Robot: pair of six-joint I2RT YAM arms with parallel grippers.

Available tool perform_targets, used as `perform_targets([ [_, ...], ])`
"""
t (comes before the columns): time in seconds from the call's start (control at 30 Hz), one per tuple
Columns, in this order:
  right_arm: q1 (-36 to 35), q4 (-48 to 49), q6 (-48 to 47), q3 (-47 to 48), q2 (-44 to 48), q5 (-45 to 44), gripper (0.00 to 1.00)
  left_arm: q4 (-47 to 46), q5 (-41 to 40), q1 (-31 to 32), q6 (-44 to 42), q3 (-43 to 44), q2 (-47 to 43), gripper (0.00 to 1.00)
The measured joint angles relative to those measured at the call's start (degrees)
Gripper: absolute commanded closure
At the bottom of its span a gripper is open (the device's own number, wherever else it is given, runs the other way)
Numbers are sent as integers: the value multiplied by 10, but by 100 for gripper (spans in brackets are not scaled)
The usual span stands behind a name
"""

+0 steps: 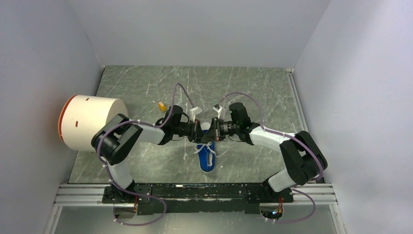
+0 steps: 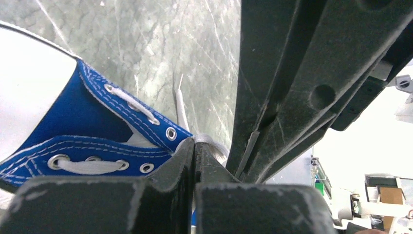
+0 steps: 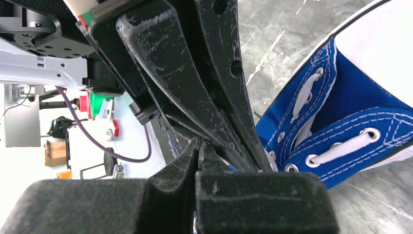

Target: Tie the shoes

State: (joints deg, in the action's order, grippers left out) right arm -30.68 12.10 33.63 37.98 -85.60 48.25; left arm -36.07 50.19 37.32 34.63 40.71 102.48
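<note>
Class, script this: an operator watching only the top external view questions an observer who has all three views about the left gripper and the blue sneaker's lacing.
Operator: From above, the left gripper sits over the sneaker. Is it closed?
Observer: Yes, its fingers are pressed together, with white lace showing right at the tips.
Operator: Is the sneaker laced to the top?
Observer: No; the top eyelet beside those tips is empty.

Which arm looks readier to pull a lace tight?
Probably left: the left claw, shut, seems to pinch a white lace by the top eyelet of the sneaker. The right claw is shut too, but no lace shows in it.
</note>
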Motion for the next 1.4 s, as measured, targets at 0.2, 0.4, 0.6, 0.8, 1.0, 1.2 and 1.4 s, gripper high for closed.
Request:
perform_targets([
  [0.2, -2, -4, -2, 17, -14, 12, 99, -6, 4, 2, 0, -2, 0, 95],
  [0.4, 0, -71, -40, 60, -14, 22, 52, -6, 2, 1, -8, 1, 6, 95],
  [0.6, 43, -166, -206, 66, 100, -82, 43, -11, 17, 2, -8, 2, 19, 95],
  [0.8, 52, -240, -463, 37, 169, -122, 50, 5, 36, 2, -24, 21, 25, 95],
  [1.0, 49, -253, -618, -15, 153, -106, 75, 43, 58, 2, -52, 52, 38, 95],
  [1.2, 47, -217, -657, -28, 126, -66, 69, 56, 67, 0, -61, 58, 41, 95],
  [1.4, 43, -184, -669, -47, 126, -26, 64, 43, 68, -1, -52, 54, 41, 95],
])
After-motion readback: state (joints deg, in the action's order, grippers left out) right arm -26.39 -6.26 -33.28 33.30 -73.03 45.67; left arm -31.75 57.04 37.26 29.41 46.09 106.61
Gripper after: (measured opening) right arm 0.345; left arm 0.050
